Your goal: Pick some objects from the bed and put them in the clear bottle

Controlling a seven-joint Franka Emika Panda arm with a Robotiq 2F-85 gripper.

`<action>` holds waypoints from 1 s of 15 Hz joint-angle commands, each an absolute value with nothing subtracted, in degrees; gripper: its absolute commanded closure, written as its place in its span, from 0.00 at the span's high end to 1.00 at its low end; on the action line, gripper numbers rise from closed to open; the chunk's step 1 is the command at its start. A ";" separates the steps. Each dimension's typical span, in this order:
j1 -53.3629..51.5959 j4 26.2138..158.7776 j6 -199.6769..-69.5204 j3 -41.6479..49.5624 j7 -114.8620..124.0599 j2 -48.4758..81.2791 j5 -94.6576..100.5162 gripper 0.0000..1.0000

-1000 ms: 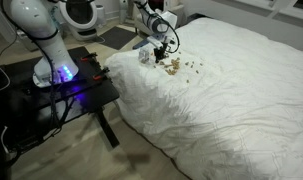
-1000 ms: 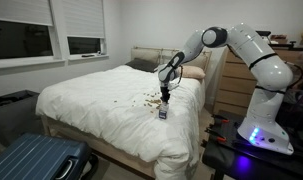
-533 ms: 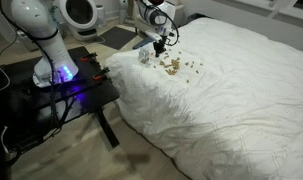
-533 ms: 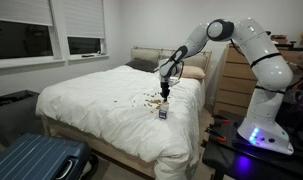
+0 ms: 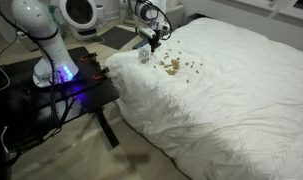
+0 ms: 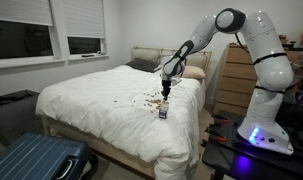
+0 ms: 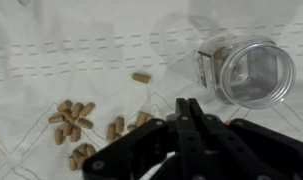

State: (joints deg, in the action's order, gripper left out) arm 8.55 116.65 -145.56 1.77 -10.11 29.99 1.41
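- The bed [image 5: 231,100] fills most of what I see, its white duvet rumpled. All the work sits near one edge of it, on the side closest to the robot base.
- The white arm [image 6: 253,40] reaches out from its stand across that edge, with the wrist pointing down at the duvet.
- The gripper [image 7: 188,112] hangs above the duvet, clear of it in both exterior views [image 5: 152,41] [image 6: 167,91]. In the wrist view the two fingers are pressed together with no gap visible. I can't tell whether a pellet is pinched between the tips, as nothing shows there.
- The clear bottle [image 7: 253,72] rests on the duvet, up and to the right of the fingertips in the wrist view, with its open mouth facing the camera. In an exterior view [image 6: 162,113] it stands below the gripper, slightly nearer the bed's edge. I judge the coming move to be a short shift toward that mouth, then a release over it.
- The objects [image 7: 71,115] lie the other way, scattered in a loose tan cluster to the left of the fingers. A single pellet [image 7: 141,77] sits apart, between the cluster and the bottle. A few brownish bits may already be inside the bottle, though I can't be sure.
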 commanded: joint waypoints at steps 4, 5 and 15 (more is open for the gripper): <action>6.74 128.14 -151.65 1.86 -11.26 20.58 3.70 0.01; 6.52 129.10 -152.21 1.81 -11.35 19.80 4.01 0.01; 5.46 132.07 -153.42 -0.63 -14.81 18.29 3.73 0.01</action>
State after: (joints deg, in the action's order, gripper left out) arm 5.43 130.33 -152.08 0.06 -12.72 19.66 3.79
